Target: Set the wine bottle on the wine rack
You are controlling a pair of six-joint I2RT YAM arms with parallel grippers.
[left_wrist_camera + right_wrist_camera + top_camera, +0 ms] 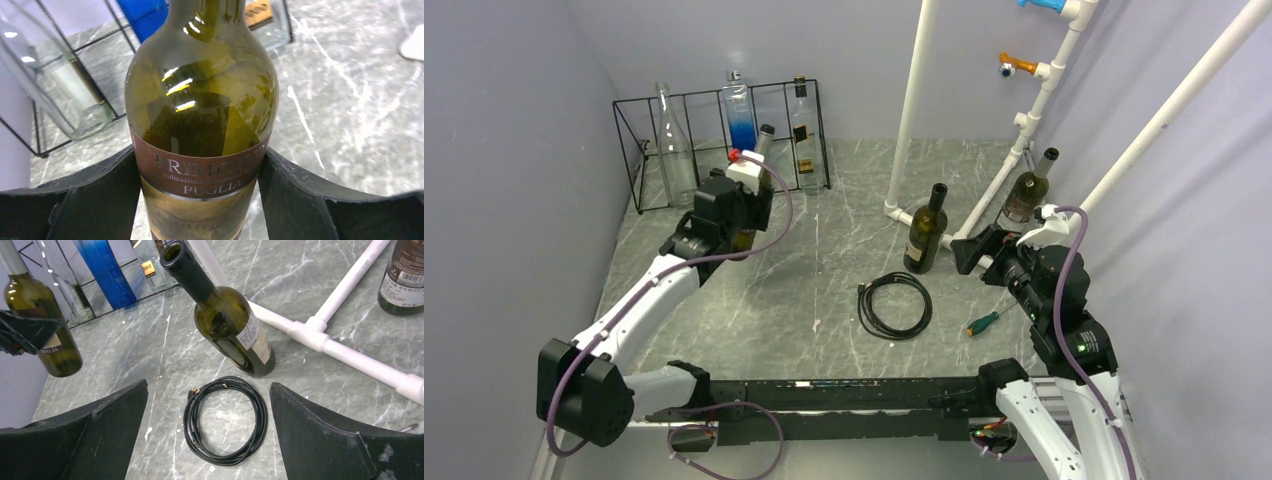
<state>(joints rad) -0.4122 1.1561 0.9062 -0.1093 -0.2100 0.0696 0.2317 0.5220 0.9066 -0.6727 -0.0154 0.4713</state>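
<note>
From above, the left pincer [752, 212] grips the wine bottle [765, 142] upright, just on the near side of the wine rack [699, 92] at the far left of the counter [824, 230]. 3 other bottles [674, 140] already stand in the rack, but ours is not in a slot. The right pincer [966, 255] sits well apart on the right.

In the left wrist view, both pads [100, 195] press the bottle's labelled body, with the rack wires just beyond.

In the right wrist view, the right pincer gapes wide and empty above a coiled cable [187, 425], with a second green bottle [230, 325] beyond. The held bottle's base is clear of the counter. We judge the pick done. Setting the bottle into the rack and letting go are still to do.
</note>
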